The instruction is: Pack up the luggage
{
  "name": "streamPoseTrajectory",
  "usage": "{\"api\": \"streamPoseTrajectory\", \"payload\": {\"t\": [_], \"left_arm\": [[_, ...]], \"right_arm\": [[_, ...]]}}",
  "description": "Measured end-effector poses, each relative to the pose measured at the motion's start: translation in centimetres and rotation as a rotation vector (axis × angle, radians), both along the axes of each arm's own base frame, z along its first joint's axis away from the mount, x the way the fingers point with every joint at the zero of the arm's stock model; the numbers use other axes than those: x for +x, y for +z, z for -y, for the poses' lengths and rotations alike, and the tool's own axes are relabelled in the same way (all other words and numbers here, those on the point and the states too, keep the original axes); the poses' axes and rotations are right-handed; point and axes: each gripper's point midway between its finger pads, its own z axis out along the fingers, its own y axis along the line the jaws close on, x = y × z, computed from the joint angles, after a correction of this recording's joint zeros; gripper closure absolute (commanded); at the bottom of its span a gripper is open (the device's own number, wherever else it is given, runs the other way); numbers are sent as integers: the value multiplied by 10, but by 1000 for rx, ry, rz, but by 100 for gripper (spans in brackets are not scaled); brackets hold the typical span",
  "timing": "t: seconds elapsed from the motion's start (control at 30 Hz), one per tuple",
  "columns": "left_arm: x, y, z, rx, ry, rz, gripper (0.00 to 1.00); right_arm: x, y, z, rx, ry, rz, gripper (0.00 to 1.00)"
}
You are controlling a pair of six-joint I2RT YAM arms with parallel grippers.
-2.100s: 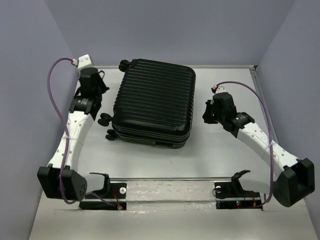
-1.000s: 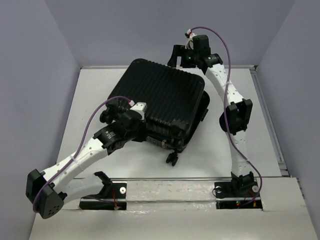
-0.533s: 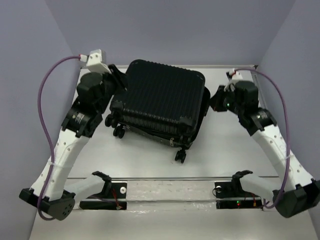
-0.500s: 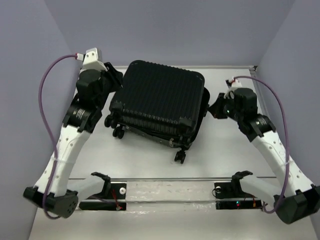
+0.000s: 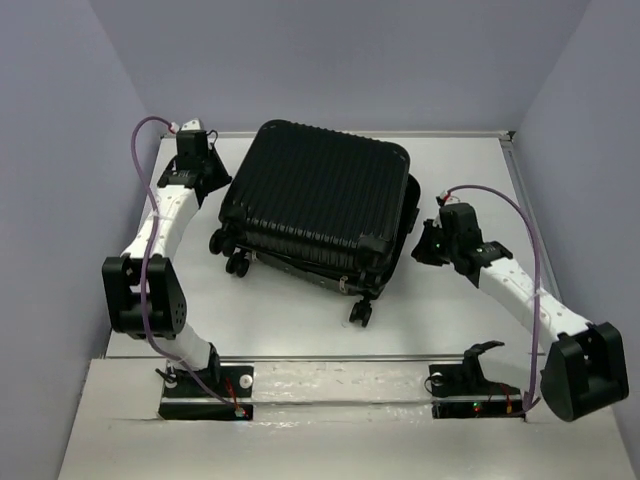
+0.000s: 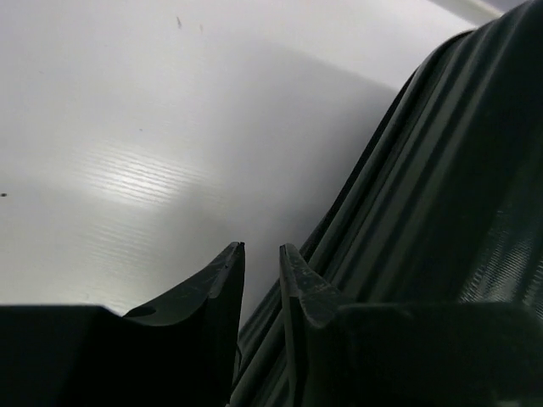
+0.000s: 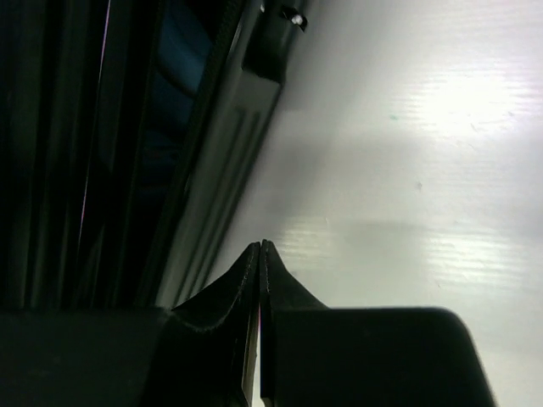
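**Ribbed black case flat on a white table, one gripper at each side**

Widest of all, the table (image 5: pixel 300 335): smooth matte white, boxed in by plain lavender walls (image 5: pixel 340 60). Up close in both wrist views, faintly ridged, with a soft patch of glare.

Next, the luggage (image 5: pixel 320 195): a black hard shell, a rounded rectangle, grooved all over in straight parallel ribs, with a dull sheen. Lies flat in the far middle of the table, turned a little askew, between the two arms. Carries small black caster wheels (image 5: pixel 238 263) at the near-left corner and another at the near corner. Closed, with the upper shell set slightly off the lower, leaving a stepped seam along the near and right edges.

Then the left arm (image 5: pixel 165 215) and the right arm (image 5: pixel 510 285): white rounded links joined by blocky black housings, each trailed by a looping purple cable (image 5: pixel 533 245). Reach to the case's left edge and to its right edge.

Smaller, the left gripper (image 6: pixel 261 254): curved, pointed black fingers set narrowly apart, nothing between them, tips just beside the ribbed rim of the case. Touching it or not, cannot tell.

Smallest, the right gripper (image 7: pixel 260 248): tapered black fingers pressed tip to tip, gripping nothing, over bare table just beside the case's right edge.
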Motion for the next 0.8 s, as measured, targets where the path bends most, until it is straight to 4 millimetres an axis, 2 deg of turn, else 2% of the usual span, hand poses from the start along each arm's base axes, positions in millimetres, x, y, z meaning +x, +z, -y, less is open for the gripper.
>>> {"api": "streamPoseTrajectory", "payload": {"t": [0.1,0.17,0.23,0.33,0.4,0.43,0.5,0.53,0.57,0.6,0.67,0.7,0.73,0.8], "left_arm": [[14,-38,11,-41,-48,-57,70],[15,-57,12,-69,-48,-68,71],[5,-74,17,-88,-57,-100,72],[-8,-98,27,-128,-58,-115,73],[-17,-100,27,-136,-44,-92,73],[-25,-101,27,-138,-34,-82,73],[-47,-101,28,-127,-16,-66,73],[-58,-100,28,-125,-4,-51,73],[-77,-100,33,-122,-11,-42,73],[-93,-102,41,-131,-26,-37,73],[-128,-108,64,-152,-96,-38,73],[-148,-116,75,-159,-132,-52,72],[-170,-125,84,-195,-148,-81,72],[-194,-124,99,-269,-190,-63,70]], "right_arm": [[18,-11,-12,22,13,-23,93],[28,-16,-20,43,23,-40,93],[41,-16,-28,59,31,-45,93],[62,-13,-27,58,14,-54,93],[83,-12,-25,52,5,-56,92],[101,-10,-25,43,9,-65,90],[133,-8,-25,39,20,-63,78],[156,-7,-27,52,28,-60,68],[172,-3,-29,57,34,-50,56],[200,5,-32,67,41,-24,32],[250,18,-43,93,53,37,14],[265,21,-46,101,50,55,5],[289,33,-55,126,70,96,4],[309,50,-69,146,95,130,4]]}}
